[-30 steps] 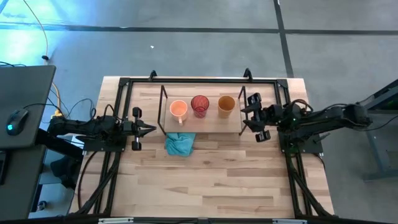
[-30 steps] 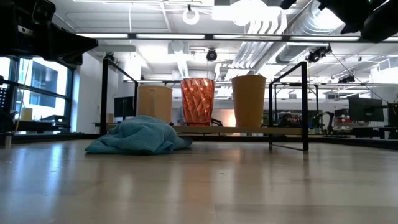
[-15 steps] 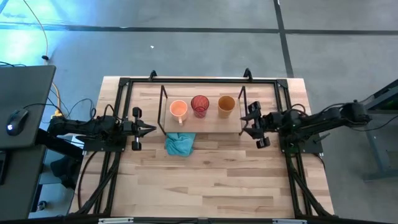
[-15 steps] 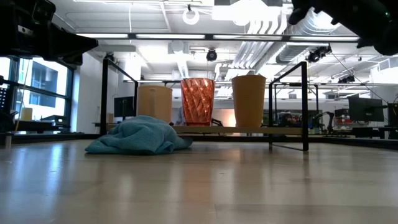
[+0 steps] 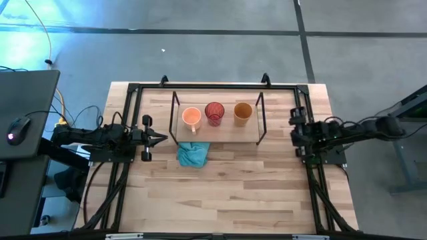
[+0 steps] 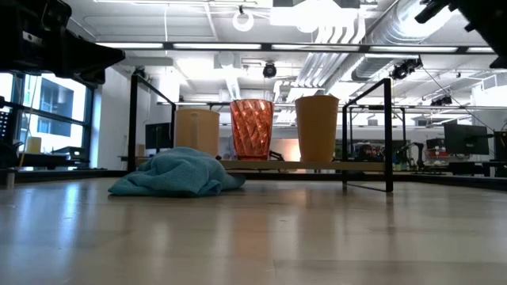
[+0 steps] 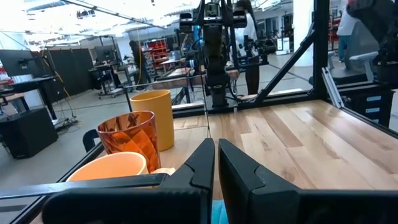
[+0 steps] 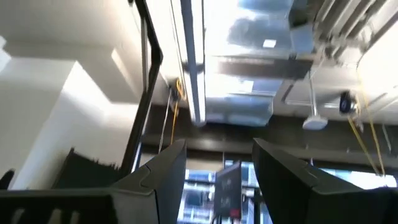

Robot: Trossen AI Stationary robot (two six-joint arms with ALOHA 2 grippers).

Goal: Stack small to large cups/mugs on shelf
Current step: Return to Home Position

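Note:
Three cups stand upright in a row on the shelf [image 5: 220, 132], a wood board in a black wire frame. From the table's left they are the light orange mug [image 5: 191, 117], the red patterned cup [image 5: 214, 112] and the amber tumbler [image 5: 243, 112]. The low view shows the mug [image 6: 196, 132], the red cup [image 6: 252, 129] and the tumbler [image 6: 317, 128]. My left gripper [image 5: 161, 139] is shut, just left of the shelf, pointing at it. My right gripper [image 5: 295, 124] is open, well right of the shelf over the table's right rail, and points up at the ceiling [image 8: 217, 180].
A teal-blue cloth [image 5: 193, 154] lies crumpled on the table against the shelf's near side, below the mug. A black rail frame [image 5: 133, 90] runs around the tabletop. A desk with a mouse [image 5: 15, 129] stands beyond the table's left edge.
My right gripper has drawn back from the shelf's right end toward the table's right edge and tipped upward. The cups, the cloth and my left arm have kept still.

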